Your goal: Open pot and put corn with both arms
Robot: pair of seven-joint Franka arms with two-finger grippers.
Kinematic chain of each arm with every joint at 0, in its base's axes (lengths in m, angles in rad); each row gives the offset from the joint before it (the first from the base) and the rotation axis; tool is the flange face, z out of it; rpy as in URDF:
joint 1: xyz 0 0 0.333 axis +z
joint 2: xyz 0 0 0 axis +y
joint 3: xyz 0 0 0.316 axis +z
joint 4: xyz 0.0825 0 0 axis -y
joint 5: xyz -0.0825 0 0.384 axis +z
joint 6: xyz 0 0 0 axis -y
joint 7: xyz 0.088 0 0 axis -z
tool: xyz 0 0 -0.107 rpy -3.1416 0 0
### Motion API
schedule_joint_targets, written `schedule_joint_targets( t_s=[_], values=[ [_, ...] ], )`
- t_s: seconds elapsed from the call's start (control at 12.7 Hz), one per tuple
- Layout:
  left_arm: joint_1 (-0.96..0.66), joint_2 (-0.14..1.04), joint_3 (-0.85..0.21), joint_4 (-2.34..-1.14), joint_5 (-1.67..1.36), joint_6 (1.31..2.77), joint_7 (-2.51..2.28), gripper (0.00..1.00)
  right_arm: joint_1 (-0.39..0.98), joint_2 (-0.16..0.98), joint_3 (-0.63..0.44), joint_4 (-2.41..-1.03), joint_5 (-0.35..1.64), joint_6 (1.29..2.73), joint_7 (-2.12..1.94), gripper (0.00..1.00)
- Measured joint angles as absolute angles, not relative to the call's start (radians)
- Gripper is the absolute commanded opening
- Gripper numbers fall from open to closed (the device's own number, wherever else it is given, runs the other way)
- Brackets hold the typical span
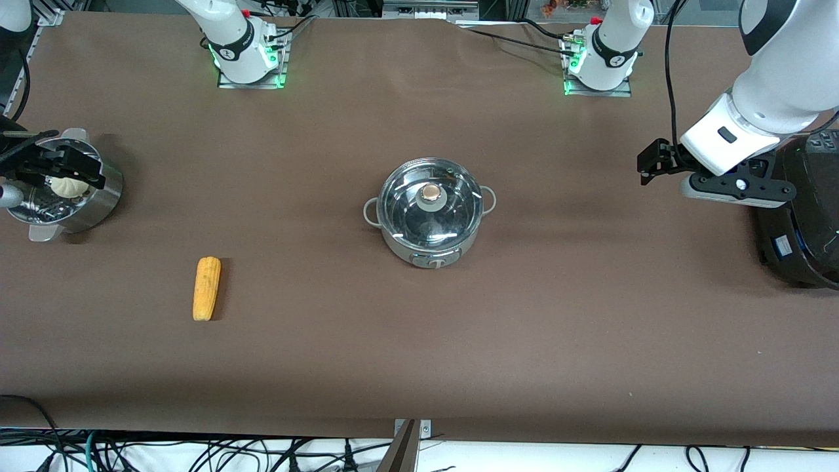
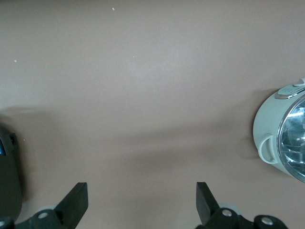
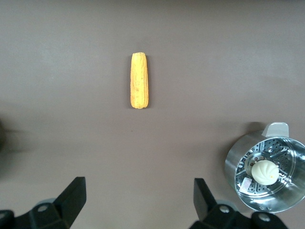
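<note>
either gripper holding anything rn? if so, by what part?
Nothing held. Left gripper open over bare table; right gripper open above the steamer basket. Corn untouched.

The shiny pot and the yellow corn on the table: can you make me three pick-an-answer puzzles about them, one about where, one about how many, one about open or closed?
1. Where does the tapered yellow-orange corn cob lie?
A. in the pot
B. on the brown table, toward the right arm's end
C. in the steamer basket

2. How many white buns are in the round steel steamer basket?
A. none
B. one
C. three

3. The round shiny steel pot is:
A. covered by its glass lid
B. open, lid beside it
C. tipped over

Answers: 1 B, the cob rests on bare table, nearer the front camera than the basket. 2 B, the right wrist view shows a single bun. 3 A, the glass lid with tan knob sits on the upright pot.
</note>
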State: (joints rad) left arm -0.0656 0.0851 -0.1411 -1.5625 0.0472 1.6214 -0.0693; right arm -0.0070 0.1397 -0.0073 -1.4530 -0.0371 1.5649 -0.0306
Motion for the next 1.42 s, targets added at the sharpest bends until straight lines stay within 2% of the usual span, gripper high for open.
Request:
schedule_joint_targets(
  t_s=[1.42],
  values=[
    [-0.058, 0.091, -0.147, -1.553, 0.045, 1.575, -0.069, 1.0, -0.013, 0.151, -0.01, -1.454, -0.043, 1.565, -0.028, 1.0]
  ],
)
